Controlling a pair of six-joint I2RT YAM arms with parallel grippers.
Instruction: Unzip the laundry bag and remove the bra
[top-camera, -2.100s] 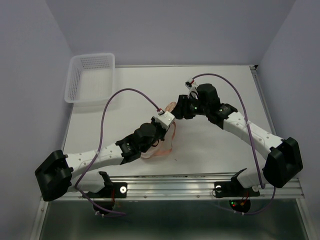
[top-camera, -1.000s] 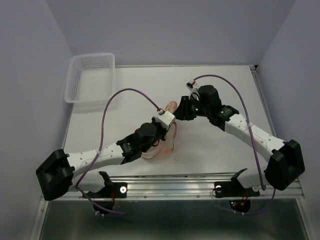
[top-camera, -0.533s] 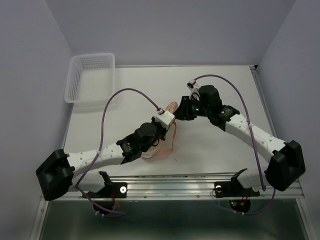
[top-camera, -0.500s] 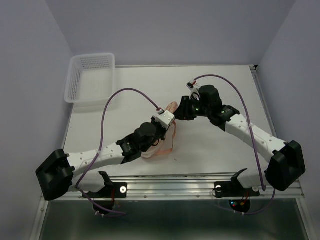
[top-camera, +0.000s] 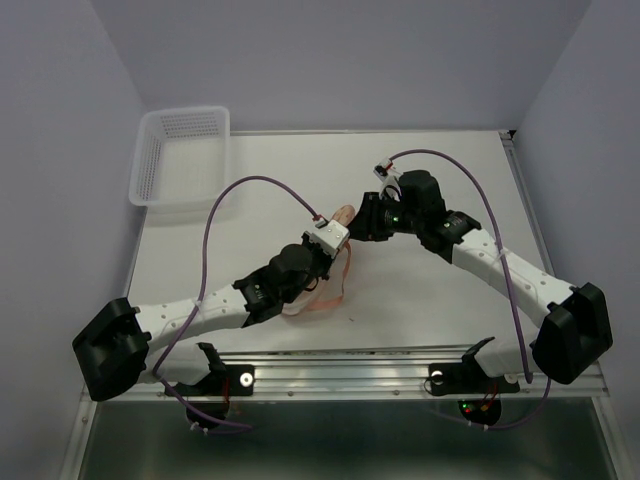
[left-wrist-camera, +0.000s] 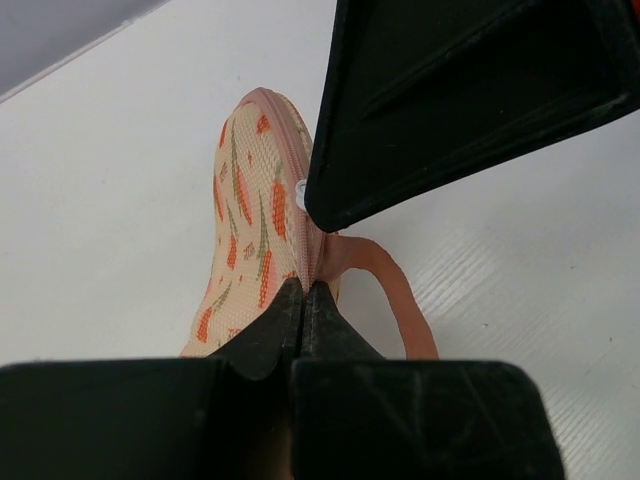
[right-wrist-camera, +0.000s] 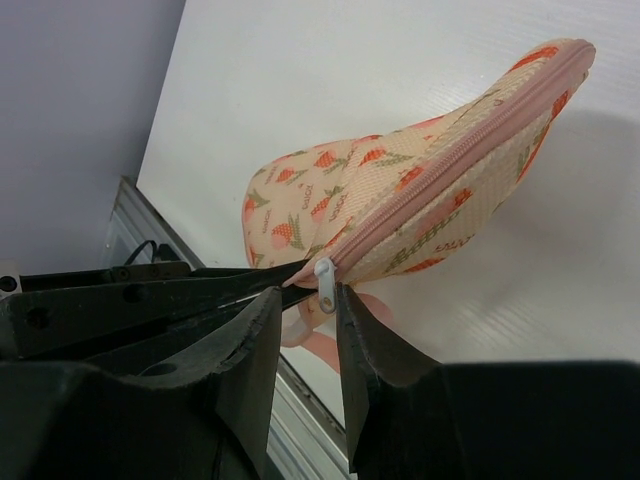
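White basket (top-camera: 183, 165) sits well apart from laundry bag (right-wrist-camera: 385, 178).

We count two robot arms, the left arm (top-camera: 190, 315) and the right arm (top-camera: 495, 268), and two grippers, the left gripper (left-wrist-camera: 303, 295) and the right gripper (right-wrist-camera: 308, 292). We see one laundry bag (right-wrist-camera: 400, 185) with one zipper pull (right-wrist-camera: 324, 281), one basket (top-camera: 180, 155), one table (top-camera: 450, 300) and two purple cables (top-camera: 262, 181).

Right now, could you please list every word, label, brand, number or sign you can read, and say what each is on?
No text can be read in any view.
Tiny marks among the orange print on the peach fabric laundry bag: too small to read.
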